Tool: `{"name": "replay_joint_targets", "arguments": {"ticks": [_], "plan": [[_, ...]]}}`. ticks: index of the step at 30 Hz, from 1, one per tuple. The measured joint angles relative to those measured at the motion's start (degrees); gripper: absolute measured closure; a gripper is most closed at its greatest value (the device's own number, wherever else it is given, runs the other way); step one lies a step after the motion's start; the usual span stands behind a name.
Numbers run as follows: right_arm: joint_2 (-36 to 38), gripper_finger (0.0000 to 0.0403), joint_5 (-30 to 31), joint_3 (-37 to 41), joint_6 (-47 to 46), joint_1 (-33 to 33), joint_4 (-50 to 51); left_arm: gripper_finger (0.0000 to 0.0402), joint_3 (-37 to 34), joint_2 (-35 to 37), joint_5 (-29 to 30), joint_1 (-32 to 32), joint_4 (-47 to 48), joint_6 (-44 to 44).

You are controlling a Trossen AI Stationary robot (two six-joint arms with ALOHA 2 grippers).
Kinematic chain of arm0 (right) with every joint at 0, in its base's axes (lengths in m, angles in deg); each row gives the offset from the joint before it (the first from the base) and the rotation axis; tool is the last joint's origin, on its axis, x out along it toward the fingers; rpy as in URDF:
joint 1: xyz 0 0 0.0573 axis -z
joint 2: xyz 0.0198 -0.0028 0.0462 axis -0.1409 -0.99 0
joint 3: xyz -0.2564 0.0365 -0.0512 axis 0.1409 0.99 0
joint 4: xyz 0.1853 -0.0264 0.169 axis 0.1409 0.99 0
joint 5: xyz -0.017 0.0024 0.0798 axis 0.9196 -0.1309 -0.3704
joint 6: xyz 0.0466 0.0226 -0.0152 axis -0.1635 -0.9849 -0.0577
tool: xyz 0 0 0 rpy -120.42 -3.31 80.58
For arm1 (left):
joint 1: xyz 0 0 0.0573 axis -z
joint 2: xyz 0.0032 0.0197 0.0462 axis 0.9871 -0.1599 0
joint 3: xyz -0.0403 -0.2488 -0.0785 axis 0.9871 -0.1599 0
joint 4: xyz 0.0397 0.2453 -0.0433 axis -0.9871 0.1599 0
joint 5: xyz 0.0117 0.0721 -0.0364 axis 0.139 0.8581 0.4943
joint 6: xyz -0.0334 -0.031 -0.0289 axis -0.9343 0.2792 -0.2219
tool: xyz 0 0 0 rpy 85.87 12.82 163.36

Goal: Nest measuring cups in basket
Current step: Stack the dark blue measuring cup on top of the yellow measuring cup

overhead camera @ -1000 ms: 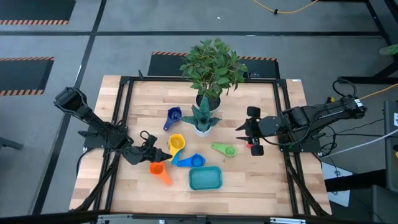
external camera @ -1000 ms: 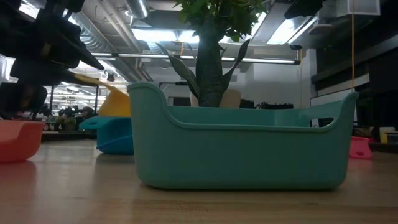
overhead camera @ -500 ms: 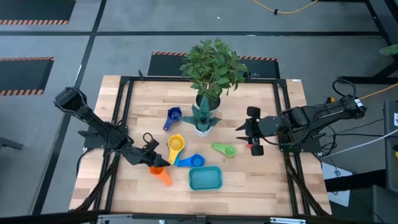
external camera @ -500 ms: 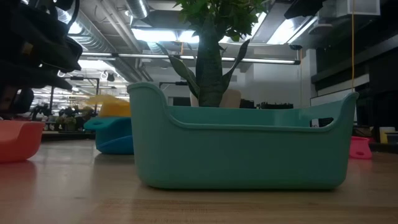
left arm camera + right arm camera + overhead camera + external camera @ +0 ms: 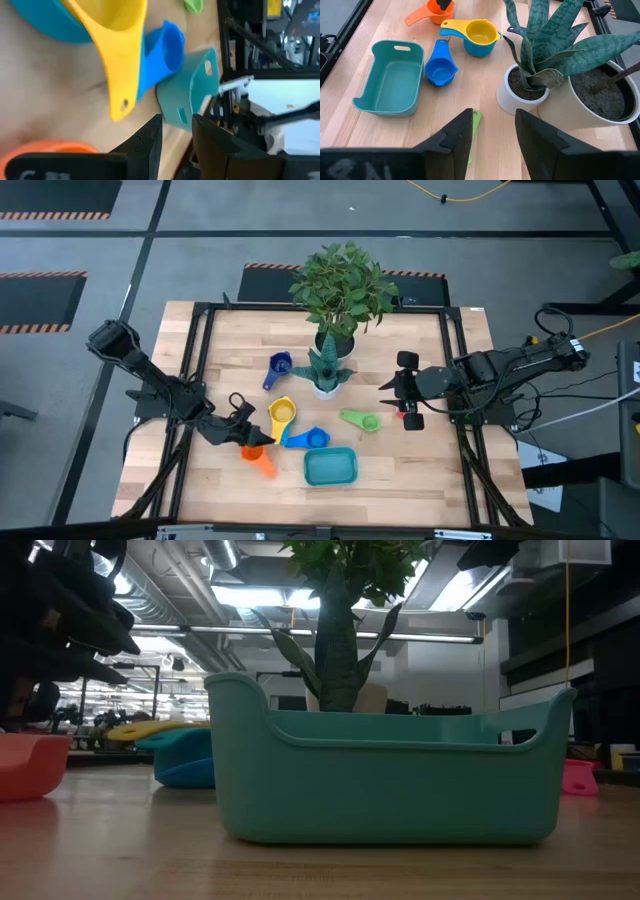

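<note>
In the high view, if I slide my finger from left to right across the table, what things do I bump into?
Left gripper → orange cup → yellow cup → teal basket → green cup → right gripper.

Grey floor [image 5: 230, 220] with hazard stripes [image 5: 45, 216] (orange-black); ceiling strip lights [image 5: 260, 595] glow overhead.

Seven measuring cups on the table: one dark blue cup [image 5: 280, 364], one yellow cup [image 5: 283, 412] nested in a light blue cup [image 5: 479, 46], one blue cup [image 5: 316, 438], one green cup [image 5: 367, 421], one orange cup [image 5: 252, 451], one pink cup. One teal basket [image 5: 330, 467]. Two potted plants [image 5: 333, 330]. Two arms.
</note>
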Motion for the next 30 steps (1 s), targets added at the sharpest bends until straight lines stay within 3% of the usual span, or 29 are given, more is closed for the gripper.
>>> {"name": "replay_joint_targets", "arguments": {"ticks": [8, 16, 24, 30], "plan": [[0.0, 0.0250, 0.0, 0.0, 0.0, 0.0, 0.0, 0.0303, 0.0, 0.0, 1.8, -2.4, 5.1, 0.0], [0.0, 0.0250, 0.0, 0.0, 0.0, 0.0, 0.0, 0.0303, 0.0, 0.0, -1.0, -4.1, 7.1, 0.0], [0.0, 0.0250, 0.0, 0.0, 0.0, 0.0, 0.0, 0.0303, 0.0, 0.0, 1.1, -4.1, 5.0, 0.6], [0.0, 0.0250, 0.0, 0.0, 0.0, 0.0, 0.0, 0.0303, 0.0, 0.0, 1.5, -4.1, -1.0, 6.2]]}}
